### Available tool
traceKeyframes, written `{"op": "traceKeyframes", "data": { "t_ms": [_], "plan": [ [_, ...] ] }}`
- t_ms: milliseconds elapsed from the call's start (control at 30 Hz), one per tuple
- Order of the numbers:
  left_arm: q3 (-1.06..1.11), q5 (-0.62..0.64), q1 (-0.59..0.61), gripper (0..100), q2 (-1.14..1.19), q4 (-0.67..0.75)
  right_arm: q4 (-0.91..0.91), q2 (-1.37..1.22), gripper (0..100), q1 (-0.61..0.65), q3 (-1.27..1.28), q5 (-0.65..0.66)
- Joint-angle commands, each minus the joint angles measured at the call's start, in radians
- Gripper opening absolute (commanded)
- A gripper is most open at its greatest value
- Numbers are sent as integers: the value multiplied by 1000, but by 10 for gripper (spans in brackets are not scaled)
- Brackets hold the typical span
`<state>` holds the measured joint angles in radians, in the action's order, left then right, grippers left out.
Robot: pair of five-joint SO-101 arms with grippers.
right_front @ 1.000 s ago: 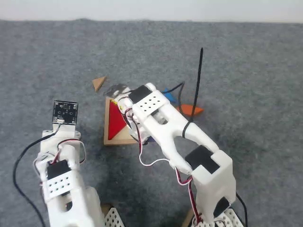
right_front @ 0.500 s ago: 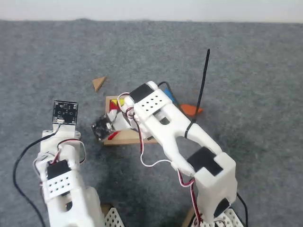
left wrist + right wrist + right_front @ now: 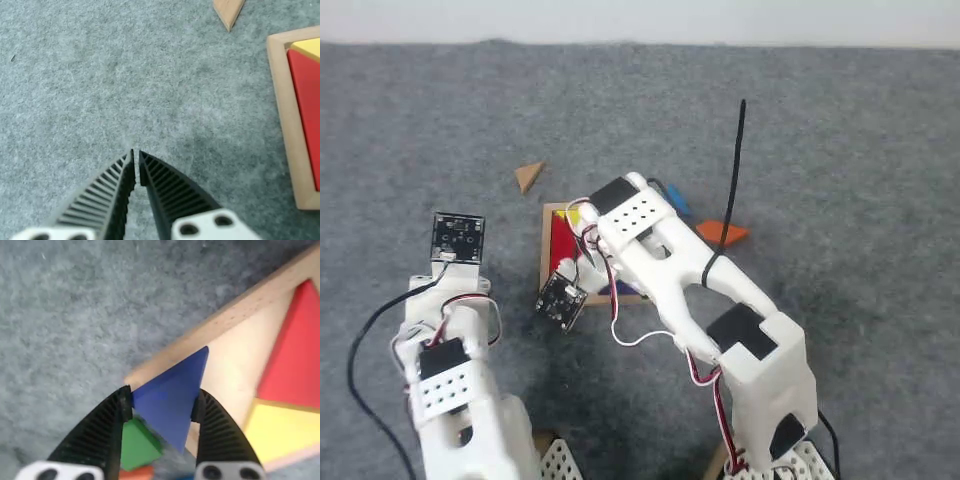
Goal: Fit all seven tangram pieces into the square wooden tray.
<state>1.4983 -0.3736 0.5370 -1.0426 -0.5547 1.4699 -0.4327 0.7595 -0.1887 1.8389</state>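
Note:
My right gripper (image 3: pixel 162 394) is shut on a dark blue triangle (image 3: pixel 170 402), held tilted over a corner of the square wooden tray (image 3: pixel 235 315). A red triangle (image 3: pixel 295 355) and a yellow piece (image 3: pixel 280 432) lie in the tray. A green piece (image 3: pixel 140 446) sits below the blue triangle. In the high view the right arm (image 3: pixel 660 260) covers most of the tray (image 3: pixel 545 262). My left gripper (image 3: pixel 136 156) is shut and empty over the grey carpet, left of the tray (image 3: pixel 282 115). A plain wooden triangle (image 3: pixel 528 176) lies on the carpet beyond the tray's far left corner.
An orange piece (image 3: pixel 722 232) and a blue piece (image 3: pixel 676 200) lie on the carpet right of the tray. The left arm (image 3: pixel 450 340) stands at the near left. Grey carpet stretches open on all sides, with a pale wall at the back.
The right arm's wrist has made about a quarter turn in place, and its gripper has closed on the blue triangle. The left arm has kept still.

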Motion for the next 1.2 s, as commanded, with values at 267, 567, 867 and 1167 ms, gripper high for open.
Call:
{"op": "traceKeyframes", "data": {
  "t_ms": [267,567,867,1167],
  "plan": [
    [-7,-9,-8,12,-17,20,16,-70,58,-19,-107,198],
    [-7,-9,-8,12,-17,21,-21,-81,62,-8,-117,250],
    [-7,-9,-8,12,-17,21,-140,-82,186,-13,-115,-66],
    [-7,-9,-8,12,-17,21,-21,-82,102,-13,-112,-74]
  ]
}}
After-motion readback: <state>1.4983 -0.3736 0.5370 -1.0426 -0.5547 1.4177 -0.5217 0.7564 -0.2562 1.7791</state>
